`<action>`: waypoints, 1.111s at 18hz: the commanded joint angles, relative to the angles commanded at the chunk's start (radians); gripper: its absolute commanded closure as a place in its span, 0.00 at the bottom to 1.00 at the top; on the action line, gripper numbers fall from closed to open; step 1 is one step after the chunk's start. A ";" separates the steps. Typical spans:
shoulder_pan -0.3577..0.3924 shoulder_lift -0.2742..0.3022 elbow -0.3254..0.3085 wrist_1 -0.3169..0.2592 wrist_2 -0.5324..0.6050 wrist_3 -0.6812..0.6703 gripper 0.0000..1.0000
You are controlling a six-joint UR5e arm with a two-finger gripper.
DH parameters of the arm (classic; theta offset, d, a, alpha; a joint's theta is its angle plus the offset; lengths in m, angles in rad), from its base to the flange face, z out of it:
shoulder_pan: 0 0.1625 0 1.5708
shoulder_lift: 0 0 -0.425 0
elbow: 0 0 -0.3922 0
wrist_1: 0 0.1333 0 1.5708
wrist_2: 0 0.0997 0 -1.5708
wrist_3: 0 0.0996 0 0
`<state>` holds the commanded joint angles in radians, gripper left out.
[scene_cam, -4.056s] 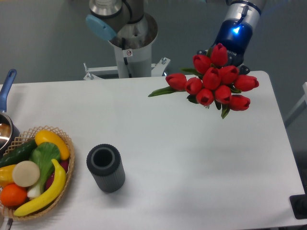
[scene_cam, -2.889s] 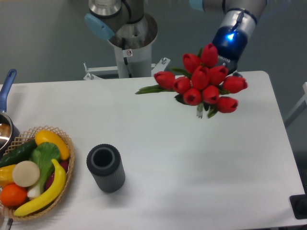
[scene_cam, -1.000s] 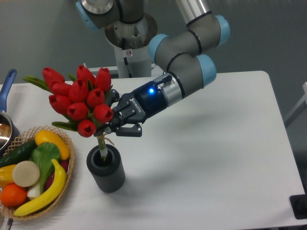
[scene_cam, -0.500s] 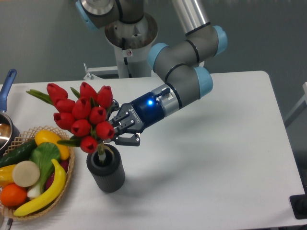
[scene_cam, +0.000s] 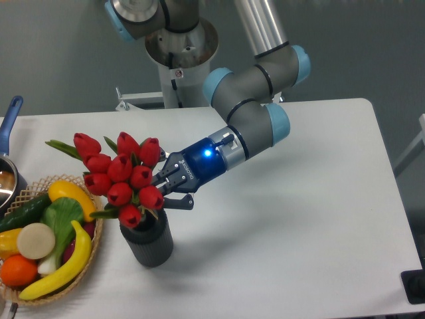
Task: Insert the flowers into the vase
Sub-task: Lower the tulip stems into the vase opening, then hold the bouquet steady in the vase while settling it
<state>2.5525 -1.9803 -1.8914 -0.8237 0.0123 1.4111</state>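
Note:
The flowers [scene_cam: 121, 178], a bunch of red tulip heads with green leaves, sit low over the vase [scene_cam: 148, 244], their stems down inside its mouth. The vase is a dark grey ribbed cylinder standing upright at the table's front left; its mouth is hidden by the blooms. My gripper [scene_cam: 167, 191] reaches in from the right, just above the vase rim, with its fingers still around the stems right under the heads. The bunch leans a little to the left.
A wicker basket [scene_cam: 93, 246] of fruit and vegetables, with a banana [scene_cam: 63, 267] at its near side, stands just left of the vase. A pot with a blue handle [scene_cam: 9, 117] sits at the far left edge. The arm's base [scene_cam: 179, 63] rises behind the table.
The gripper carried the flowers from the back right across to the vase, then lowered them. Over the last second the stems sank deeper and the heads came down closer to the rim.

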 joint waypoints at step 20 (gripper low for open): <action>-0.002 -0.054 -0.009 0.000 0.020 0.051 0.88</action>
<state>2.5510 -2.0340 -1.9006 -0.8237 0.0322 1.4619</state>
